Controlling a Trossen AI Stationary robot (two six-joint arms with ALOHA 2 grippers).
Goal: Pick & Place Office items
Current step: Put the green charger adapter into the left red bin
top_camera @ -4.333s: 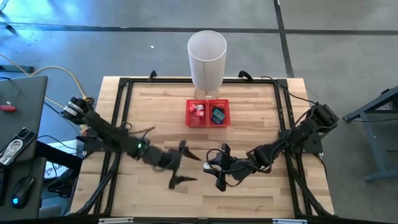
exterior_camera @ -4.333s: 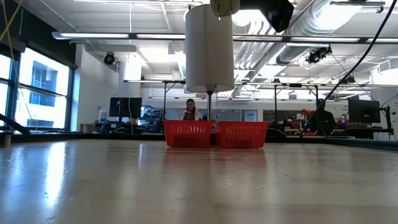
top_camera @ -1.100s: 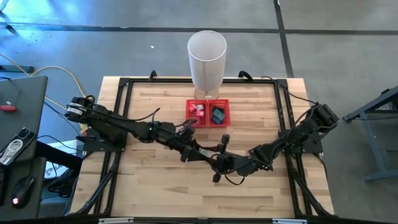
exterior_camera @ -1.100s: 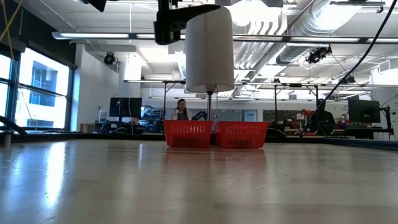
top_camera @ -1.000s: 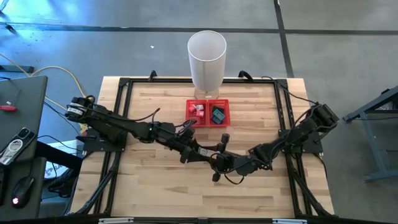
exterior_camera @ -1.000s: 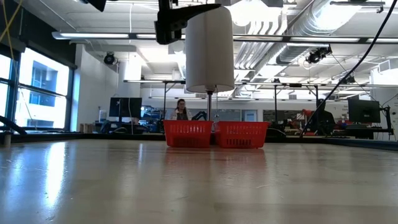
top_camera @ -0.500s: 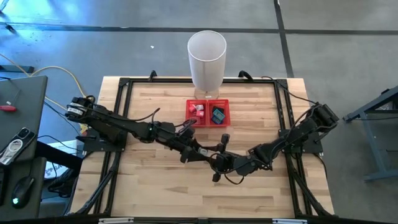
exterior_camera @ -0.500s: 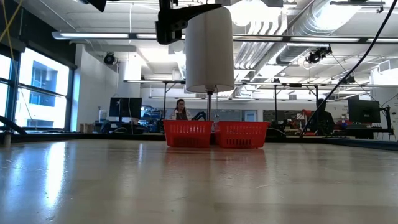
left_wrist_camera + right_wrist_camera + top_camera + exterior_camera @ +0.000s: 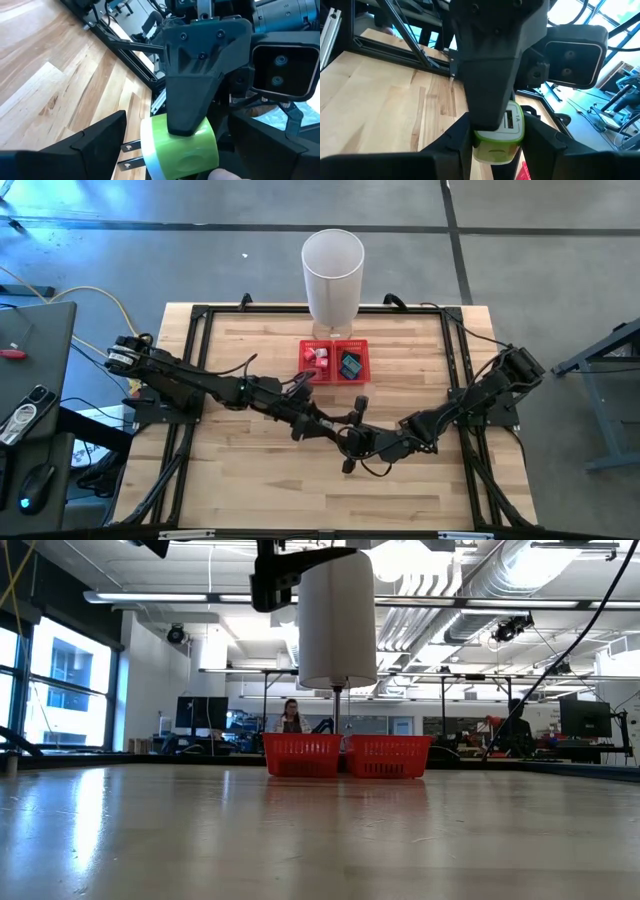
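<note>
Two grippers meet over the middle of the desk (image 9: 240,480), fingertip to fingertip. The right gripper (image 9: 347,442) is clenched on a green-white office item (image 9: 501,131), a plug-like block with two metal prongs at its white end, seen in the left wrist view (image 9: 180,147). I see the left gripper (image 9: 333,430) spread wide, one finger either side of that block; whether its fingers (image 9: 95,142) touch the item I cannot tell. The block sits between the left gripper's fingers, pinched across its middle by the right gripper's.

Beyond both grippers, toward the far edge of the desk, stands the red mesh tray (image 9: 335,379). One compartment holds pink and red pieces (image 9: 318,358), the other a dark and teal piece (image 9: 350,365). Just behind the tray rises the white cylinder lampshade on a thin stand. In the low view only the left arm's wrist (image 9: 275,570) shows, high above the tray.
</note>
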